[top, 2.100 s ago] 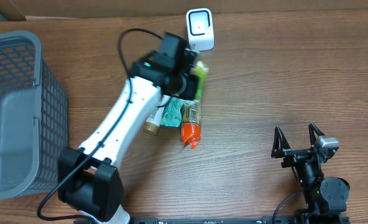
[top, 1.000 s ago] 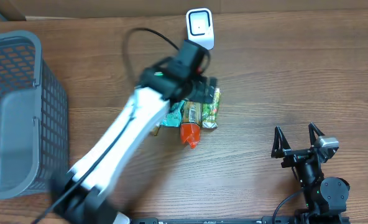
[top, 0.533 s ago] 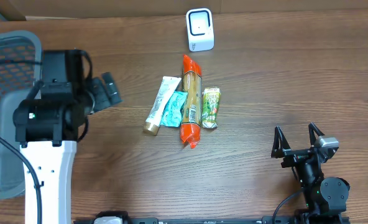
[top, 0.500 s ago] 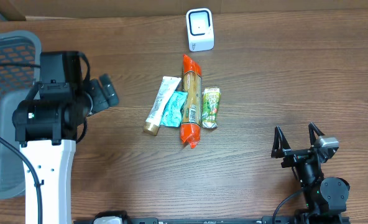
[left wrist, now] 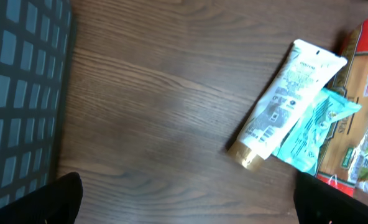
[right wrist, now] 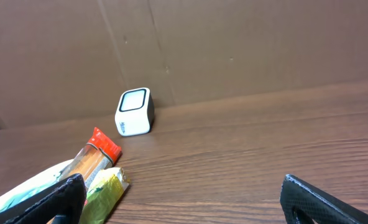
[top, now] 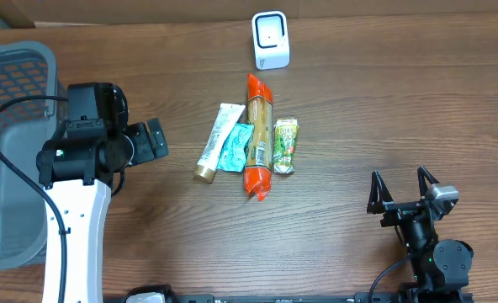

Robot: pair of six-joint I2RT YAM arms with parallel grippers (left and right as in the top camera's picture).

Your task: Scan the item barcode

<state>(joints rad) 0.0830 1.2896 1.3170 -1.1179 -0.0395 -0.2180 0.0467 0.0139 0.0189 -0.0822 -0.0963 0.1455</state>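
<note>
The left tool [top: 150, 141] had its jaws spread wide apart, holding nothing and touching nothing. It hung over bare bench [top: 384, 101], between the grey mesh basket [top: 18, 52] on the left and the cluster of goods in the middle. In its wrist view the two dark fingertips sat at the bottom corners with only wood grain between them.

The item nearest to it was the white tube [top: 214, 141], lying slanted with its gold cap toward the robot's side. A teal packet [top: 235, 151] lay touching the tube's right side. Next came the long orange package [top: 258, 126] with red ends, set lengthwise with one end pointing toward the scanner [top: 270, 39]. The green bar [top: 284, 145] lay just beside it on the right. All four lay flat on the bench, and neither tool gripped any of them.

The scanner stood upright at the far edge, apart from the top of the long orange package, with a brown cardboard wall behind it.

The right tool [top: 398, 192] was likewise wide open and empty. It sat at the near right of the bench, well apart from the goods, with its fingers pointing toward the far side.
</note>
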